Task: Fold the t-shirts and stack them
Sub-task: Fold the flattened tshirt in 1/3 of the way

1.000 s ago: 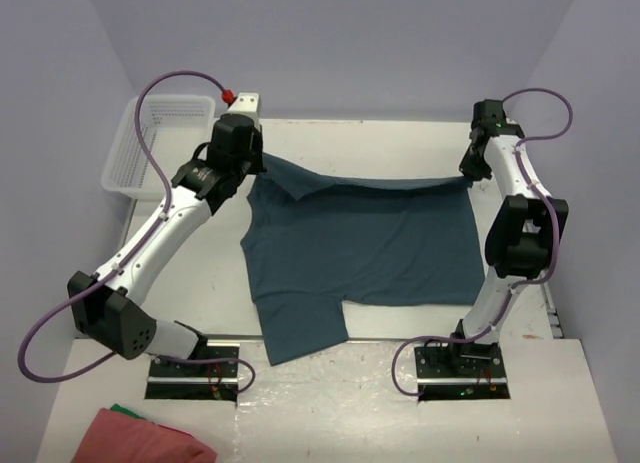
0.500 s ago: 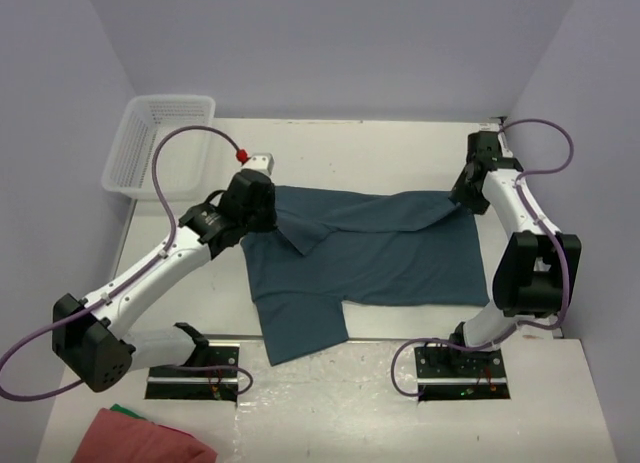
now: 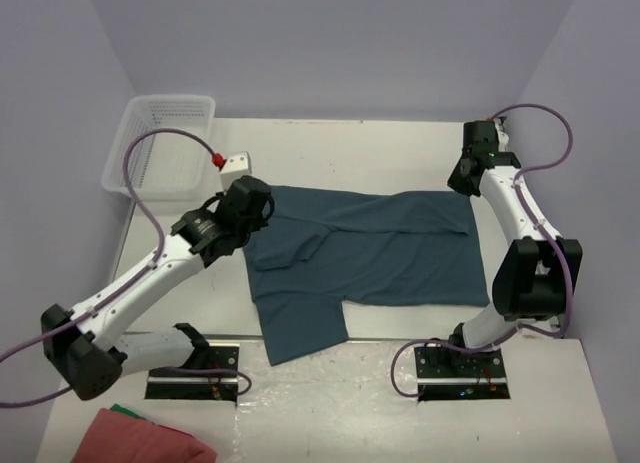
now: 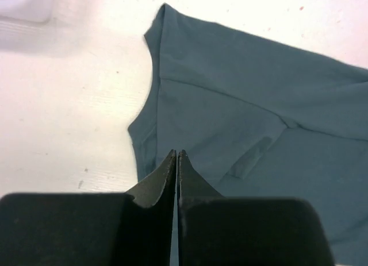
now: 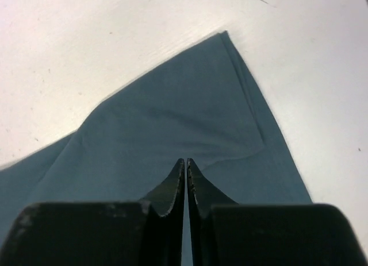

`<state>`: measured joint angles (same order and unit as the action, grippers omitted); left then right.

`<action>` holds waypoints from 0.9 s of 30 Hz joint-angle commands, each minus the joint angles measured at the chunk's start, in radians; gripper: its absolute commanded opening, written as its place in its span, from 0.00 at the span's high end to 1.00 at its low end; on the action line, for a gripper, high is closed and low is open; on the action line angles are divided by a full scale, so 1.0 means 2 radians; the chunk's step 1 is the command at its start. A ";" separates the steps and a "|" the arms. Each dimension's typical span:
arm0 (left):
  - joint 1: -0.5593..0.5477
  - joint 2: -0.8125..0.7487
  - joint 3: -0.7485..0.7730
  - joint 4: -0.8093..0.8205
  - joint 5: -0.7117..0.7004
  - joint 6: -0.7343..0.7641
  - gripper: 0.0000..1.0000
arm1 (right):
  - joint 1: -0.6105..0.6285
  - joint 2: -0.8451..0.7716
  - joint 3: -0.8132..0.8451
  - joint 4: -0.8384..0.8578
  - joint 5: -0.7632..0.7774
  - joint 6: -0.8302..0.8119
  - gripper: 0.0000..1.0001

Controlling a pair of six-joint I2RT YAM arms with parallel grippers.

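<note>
One dark teal t-shirt (image 3: 380, 253) lies flat mid-table (image 3: 340, 143), its long axis running left to right, one sleeve pointing toward the near edge and its far edge folded over. The left gripper (image 4: 176, 158) and right gripper (image 5: 185, 162) are both pressed together, empty, over its far corners.
</note>
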<state>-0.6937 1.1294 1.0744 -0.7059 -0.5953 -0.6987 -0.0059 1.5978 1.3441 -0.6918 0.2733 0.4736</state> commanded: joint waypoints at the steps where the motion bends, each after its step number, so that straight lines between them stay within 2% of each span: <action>1: 0.009 0.098 0.023 0.037 0.000 0.001 1.00 | 0.016 0.023 0.014 0.032 -0.053 -0.010 1.00; 2: 0.025 0.114 0.019 0.060 0.029 0.016 1.00 | 0.018 0.025 0.011 0.047 -0.058 -0.010 1.00; 3: 0.038 0.129 0.017 0.093 0.090 0.016 1.00 | 0.022 0.026 0.013 0.046 -0.057 -0.009 1.00; 4: 0.050 0.153 0.013 0.111 0.109 0.018 1.00 | 0.024 0.029 0.014 0.051 -0.074 -0.019 1.00; 10: 0.127 0.246 0.036 0.172 0.144 0.036 1.00 | 0.028 0.042 0.031 0.051 -0.100 -0.027 1.00; 17: 0.154 0.309 0.092 0.201 0.172 0.049 1.00 | 0.030 0.056 0.043 0.048 -0.096 -0.032 1.00; 27: 0.183 0.388 0.125 0.214 0.209 0.044 1.00 | 0.030 0.064 0.049 0.036 -0.068 -0.033 1.00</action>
<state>-0.3534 1.8713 1.2945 -0.3019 -0.2054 -0.6174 0.0521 1.7161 1.3933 -0.6159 0.1001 0.4194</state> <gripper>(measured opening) 0.002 0.003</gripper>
